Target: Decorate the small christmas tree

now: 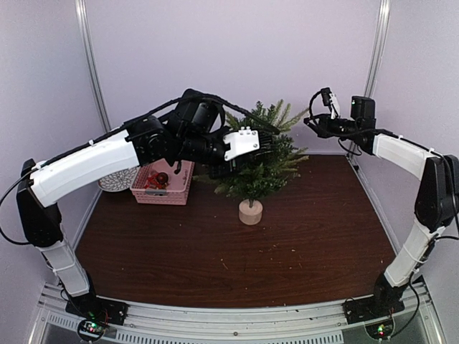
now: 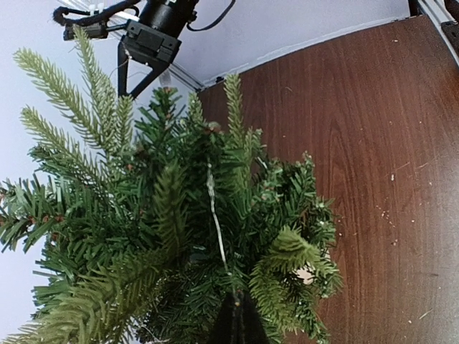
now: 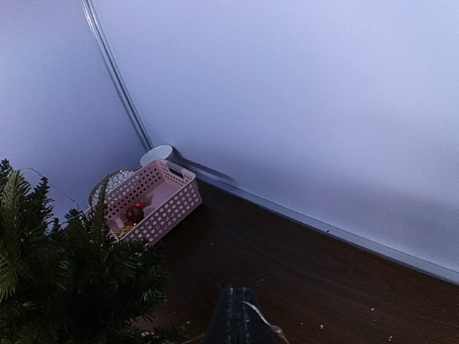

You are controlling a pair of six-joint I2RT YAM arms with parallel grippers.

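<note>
Pale walls enclose a dark wooden bench (image 1: 301, 236); the small christmas tree (image 1: 262, 161) stands upright mid-bench, nearer the far edge. The left end effector (image 2: 237, 319) and right end effector (image 3: 235, 309) are both closed, apparently pinching a thin strand (image 2: 215, 215) draped over the crown. Pulling it taut could topple the tree.

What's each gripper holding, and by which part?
The left gripper and right gripper each seem to pinch a thin pale strand near one end, draped across the small green fir tree.

No readable text, labels or numbers anywhere (all views checked).
</note>
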